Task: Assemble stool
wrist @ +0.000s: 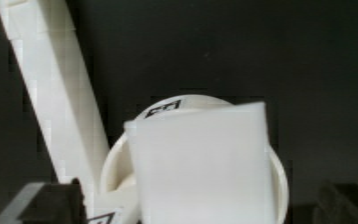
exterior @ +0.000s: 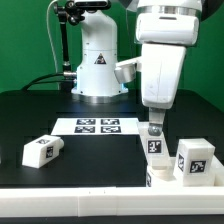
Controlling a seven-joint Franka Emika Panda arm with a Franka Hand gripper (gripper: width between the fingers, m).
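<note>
The round white seat (exterior: pixel 165 178) lies at the front of the exterior view's right. One tagged leg (exterior: pixel 194 158) stands upright on it. A second tagged leg (exterior: pixel 154 146) stands on the seat directly under my gripper (exterior: pixel 153 131). In the wrist view this leg (wrist: pixel 202 165) fills the middle, with the seat's rounded edge (wrist: pixel 179 104) behind it. My dark fingertips (wrist: pixel 51 203) sit wide on both sides with gaps to the leg, so my gripper (wrist: pixel 197 205) looks open. A third leg (exterior: pixel 43 150) lies loose at the exterior view's left.
The marker board (exterior: pixel 95 126) lies flat mid-table in front of the robot base (exterior: pixel 98 70). A long slanted white part (wrist: pixel 51 95) crosses the wrist view beside the leg; I cannot tell which piece it is.
</note>
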